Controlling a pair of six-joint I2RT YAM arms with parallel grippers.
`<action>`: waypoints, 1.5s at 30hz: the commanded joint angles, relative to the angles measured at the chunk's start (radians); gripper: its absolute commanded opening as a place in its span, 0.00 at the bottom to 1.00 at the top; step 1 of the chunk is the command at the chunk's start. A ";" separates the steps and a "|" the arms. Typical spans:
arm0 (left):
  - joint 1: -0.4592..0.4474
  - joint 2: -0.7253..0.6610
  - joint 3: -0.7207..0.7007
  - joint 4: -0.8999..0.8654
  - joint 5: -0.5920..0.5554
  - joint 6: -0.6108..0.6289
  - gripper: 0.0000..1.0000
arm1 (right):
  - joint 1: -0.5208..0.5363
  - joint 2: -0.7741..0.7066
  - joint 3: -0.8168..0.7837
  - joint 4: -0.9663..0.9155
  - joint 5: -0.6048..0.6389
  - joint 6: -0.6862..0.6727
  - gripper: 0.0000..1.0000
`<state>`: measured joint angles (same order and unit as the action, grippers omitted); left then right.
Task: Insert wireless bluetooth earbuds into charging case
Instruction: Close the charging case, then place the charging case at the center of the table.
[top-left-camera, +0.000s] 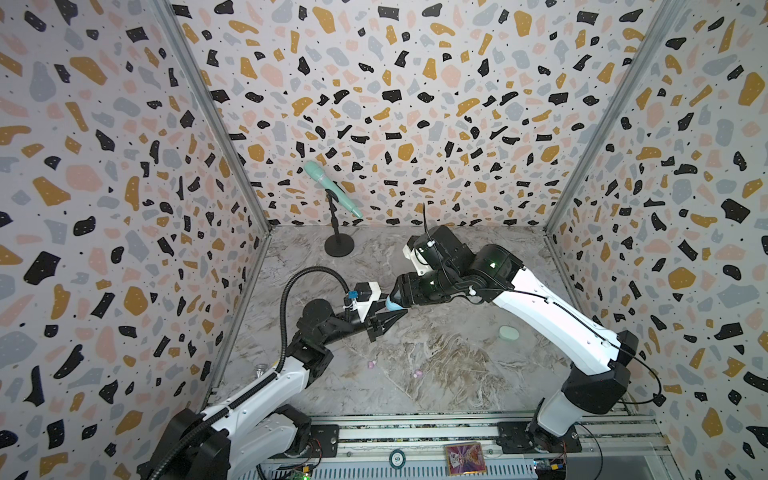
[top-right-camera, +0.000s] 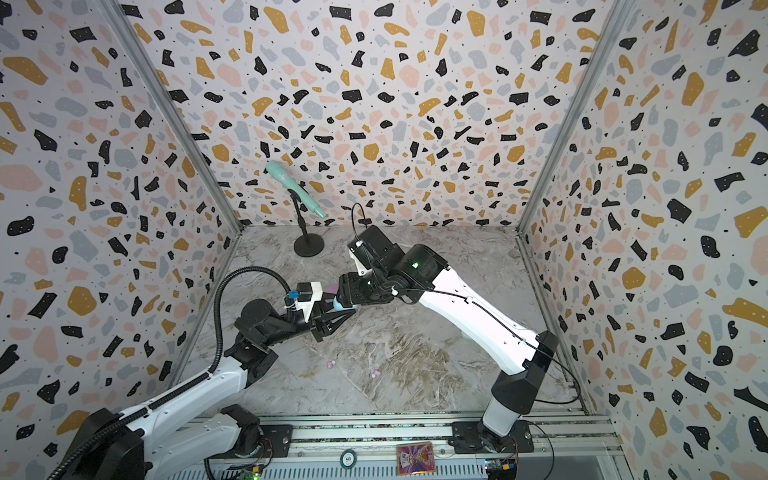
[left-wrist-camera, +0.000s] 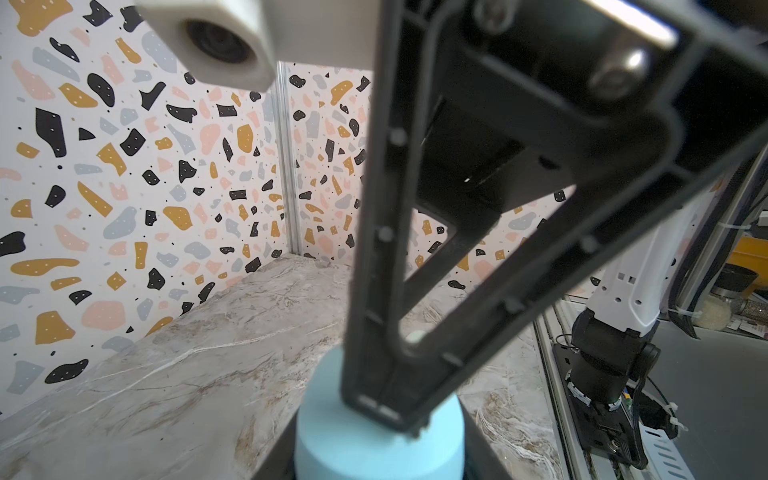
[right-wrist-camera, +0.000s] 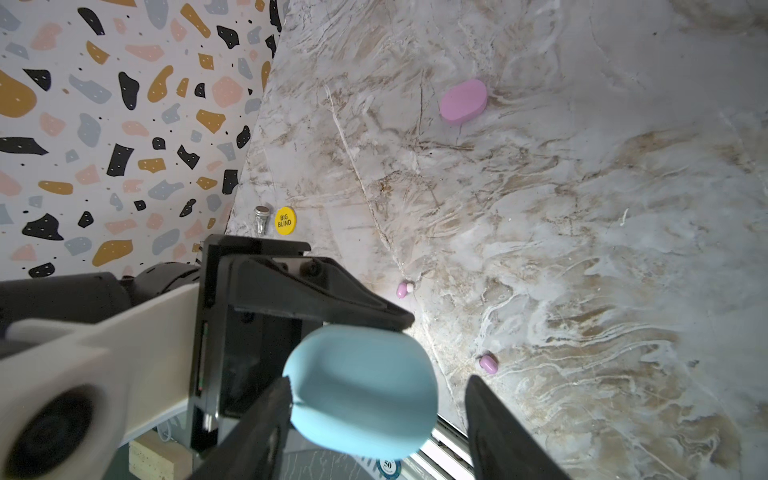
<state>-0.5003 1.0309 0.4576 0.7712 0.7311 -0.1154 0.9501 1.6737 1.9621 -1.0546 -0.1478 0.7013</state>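
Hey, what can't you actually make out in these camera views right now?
Light blue oval plastic case: contents hidden in every view; the left tool covers it in the left wrist view.
Pink oval case: all but hidden behind the arms in both top views.
Two tiny pink earbuds: too small in top views for orientation.
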 joint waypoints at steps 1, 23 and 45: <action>-0.002 -0.015 0.023 0.052 0.002 0.017 0.12 | 0.002 0.019 0.065 -0.044 0.002 -0.027 0.73; -0.002 -0.017 0.021 0.045 -0.005 0.018 0.14 | 0.024 0.061 0.086 -0.084 -0.021 -0.051 0.57; -0.004 -0.155 0.008 -0.432 -0.405 0.039 1.00 | -0.369 -0.308 -0.968 0.431 0.104 -0.126 0.54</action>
<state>-0.5053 0.8978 0.4583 0.4099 0.4225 -0.0818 0.6025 1.3884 1.0561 -0.7418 -0.0910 0.6117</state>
